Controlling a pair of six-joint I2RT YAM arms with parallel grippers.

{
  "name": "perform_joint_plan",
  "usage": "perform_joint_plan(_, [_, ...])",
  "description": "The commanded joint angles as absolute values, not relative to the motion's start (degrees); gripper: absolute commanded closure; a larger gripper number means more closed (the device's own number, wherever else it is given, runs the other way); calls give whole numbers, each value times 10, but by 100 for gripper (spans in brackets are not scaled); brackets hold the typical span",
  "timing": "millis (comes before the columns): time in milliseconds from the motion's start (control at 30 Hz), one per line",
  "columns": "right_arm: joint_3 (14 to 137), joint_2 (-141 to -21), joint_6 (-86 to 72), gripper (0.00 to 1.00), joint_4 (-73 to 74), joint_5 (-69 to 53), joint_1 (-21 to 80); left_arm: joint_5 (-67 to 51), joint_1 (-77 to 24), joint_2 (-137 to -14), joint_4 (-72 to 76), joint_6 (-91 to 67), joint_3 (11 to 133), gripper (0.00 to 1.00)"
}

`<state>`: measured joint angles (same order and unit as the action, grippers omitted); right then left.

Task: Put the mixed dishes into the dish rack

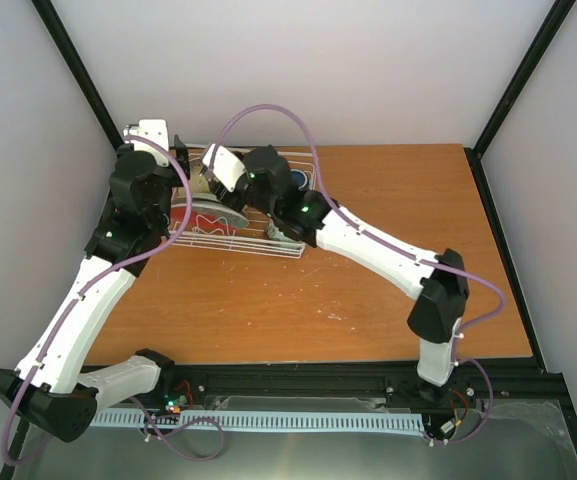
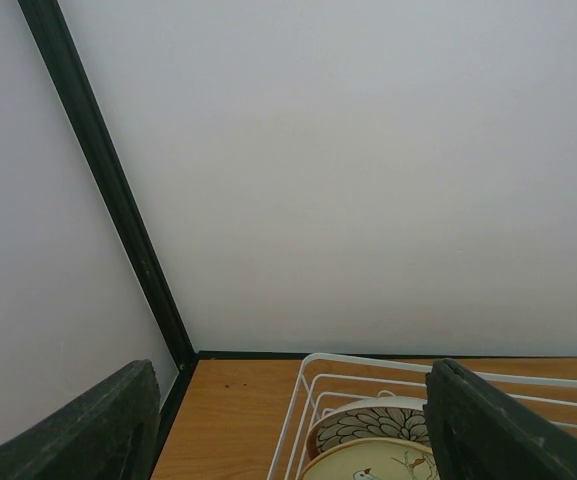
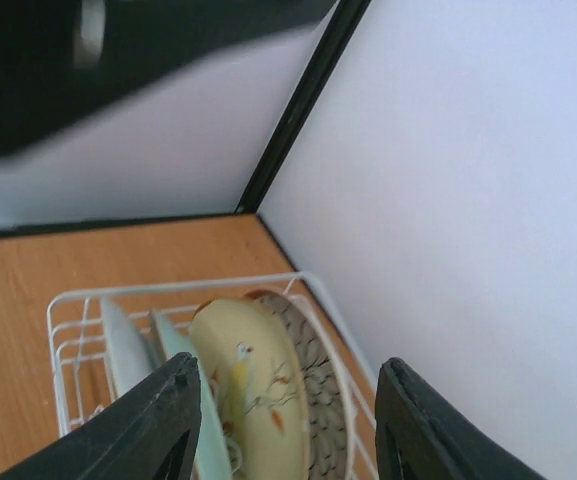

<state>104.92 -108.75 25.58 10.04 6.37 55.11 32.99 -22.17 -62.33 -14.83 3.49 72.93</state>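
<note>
The white wire dish rack (image 1: 258, 243) stands at the back left of the table. In it are the red plate with teal flower (image 1: 208, 217) and the dark blue mug (image 1: 299, 181). The right wrist view shows the cream floral plate (image 3: 253, 385) upright beside the white bowl with dark petal pattern (image 3: 320, 390), and a mint-green dish (image 3: 173, 350) on its other side. My right gripper (image 3: 288, 400) is open and empty above these dishes. My left gripper (image 2: 293, 405) is open and empty over the rack's left end, above the petal bowl (image 2: 373, 422) and the cream plate (image 2: 378, 462).
The rack's white rim (image 2: 313, 375) lies close to the black corner post (image 2: 118, 210) and the white back wall. Both arms crowd over the rack in the top view. Bare wooden table (image 1: 388, 200) stretches to the right and front of the rack.
</note>
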Motion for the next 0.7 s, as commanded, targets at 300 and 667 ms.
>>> perform_joint_plan(300, [919,-908,267,45,-8,196,554,349,-220,-593,-135,41,747,26])
perform_joint_plan(667, [593,-638,1,29,4,370,475,283,-220,-576,-116,12,682,15])
